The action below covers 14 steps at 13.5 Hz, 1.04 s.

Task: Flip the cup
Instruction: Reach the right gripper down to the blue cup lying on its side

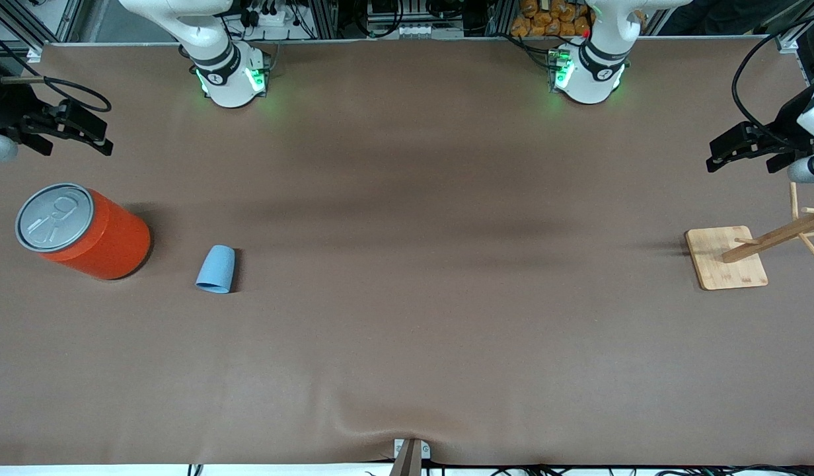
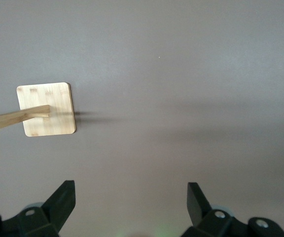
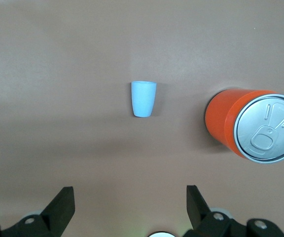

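Note:
The cup [image 1: 216, 269] is a small light-blue tumbler on the brown table, beside the orange can toward the right arm's end. It seems to lie on its side with its wide end toward the front camera. It also shows in the right wrist view [image 3: 143, 98], apart from the fingers. My right gripper [image 1: 83, 132] hangs open and empty over the table's right-arm end, above the can's area [image 3: 129, 197]. My left gripper [image 1: 734, 151] hangs open and empty over the left-arm end [image 2: 131, 197].
A big orange can [image 1: 90, 231] with a grey pull-tab lid [image 3: 250, 126] stands beside the cup. A wooden peg stand [image 1: 727, 256] on a square base stands at the left arm's end [image 2: 47, 109].

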Available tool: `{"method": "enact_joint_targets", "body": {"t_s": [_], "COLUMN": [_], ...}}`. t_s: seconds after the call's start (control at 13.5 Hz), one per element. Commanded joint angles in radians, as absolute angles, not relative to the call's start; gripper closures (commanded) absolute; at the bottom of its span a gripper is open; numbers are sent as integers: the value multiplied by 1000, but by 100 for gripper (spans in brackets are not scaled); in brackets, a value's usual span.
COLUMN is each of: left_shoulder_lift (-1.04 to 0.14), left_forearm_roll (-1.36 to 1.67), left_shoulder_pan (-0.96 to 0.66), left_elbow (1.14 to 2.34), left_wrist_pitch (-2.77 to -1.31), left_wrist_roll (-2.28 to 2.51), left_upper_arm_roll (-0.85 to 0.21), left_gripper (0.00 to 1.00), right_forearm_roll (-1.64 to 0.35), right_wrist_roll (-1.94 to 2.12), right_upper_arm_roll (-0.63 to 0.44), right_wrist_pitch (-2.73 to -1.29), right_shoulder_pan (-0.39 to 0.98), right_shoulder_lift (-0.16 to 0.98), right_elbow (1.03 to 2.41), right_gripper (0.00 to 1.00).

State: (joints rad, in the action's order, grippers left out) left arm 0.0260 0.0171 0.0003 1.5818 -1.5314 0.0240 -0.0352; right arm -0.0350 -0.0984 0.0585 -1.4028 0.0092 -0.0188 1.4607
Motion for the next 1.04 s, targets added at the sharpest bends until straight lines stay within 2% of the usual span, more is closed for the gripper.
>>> {"method": "enact_joint_targets", "body": {"t_s": [0.0, 0.3, 0.59, 0.96], "left_shoulder_lift": [23, 21, 20, 21], "left_forearm_roll": [-2, -2, -2, -2], "left_shoulder_pan": [8, 8, 6, 5], "left_elbow": [1569, 1568, 1566, 1566], "left_wrist_pitch": [-1516, -1517, -1517, -1517], "left_wrist_roll": [2, 3, 3, 3], "left_upper_arm_roll": [-37, -35, -35, -37], "left_gripper": [0, 0, 0, 0], "right_forearm_roll": [-29, -29, -28, -35], "right_wrist_roll": [-78, -74, -66, -80], "right_upper_arm_roll": [67, 67, 63, 67], "right_wrist_pitch": [-1410, -1405, -1414, -1414], "right_shoulder_pan": [-6, -8, -11, 2], "right_shoulder_lift": [-40, -35, 17, 190], "right_elbow": [1476, 1473, 1468, 1470], "right_gripper": [0, 0, 0, 0]}}
